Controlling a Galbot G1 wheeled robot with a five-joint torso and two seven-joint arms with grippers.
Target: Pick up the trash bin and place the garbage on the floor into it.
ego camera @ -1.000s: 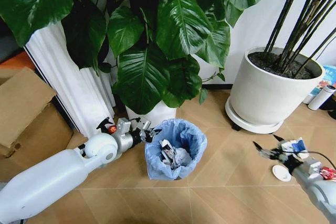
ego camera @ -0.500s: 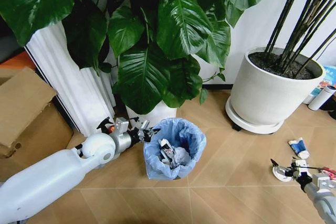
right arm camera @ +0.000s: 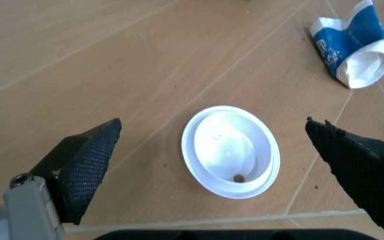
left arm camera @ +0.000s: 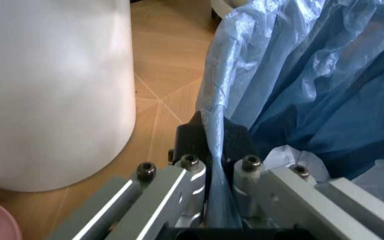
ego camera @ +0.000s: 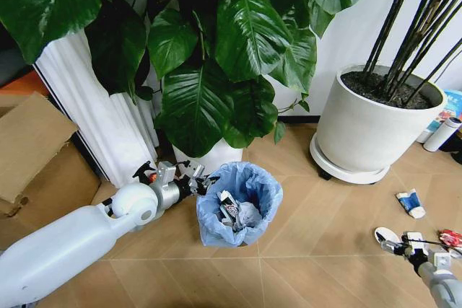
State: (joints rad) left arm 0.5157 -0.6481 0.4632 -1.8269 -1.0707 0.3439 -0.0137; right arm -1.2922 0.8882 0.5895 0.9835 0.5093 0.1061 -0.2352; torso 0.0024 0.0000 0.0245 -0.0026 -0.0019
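The right hand (right arm camera: 212, 165), fingers spread wide, hovers over the white disc (right arm camera: 230, 150) on the floor (right arm camera: 112, 60), disc centred between them. The left hand (left arm camera: 215, 165) clamps the trash bin (ego camera: 238, 203) liner rim.

The floor (ego camera: 317, 221) is light brown wood-look with chevron seams. The bin (ego camera: 239, 205), lined with a blue bag, stands on it just before a white plant pot (ego camera: 214, 156). A larger white pot (ego camera: 364, 135) sits on a saucer to the right. Near it lie a blue-white packet (ego camera: 410, 203), a white disc (ego camera: 387, 235) and a red-white can (ego camera: 452, 239). Cardboard boxes (ego camera: 36, 156) rest at the left.
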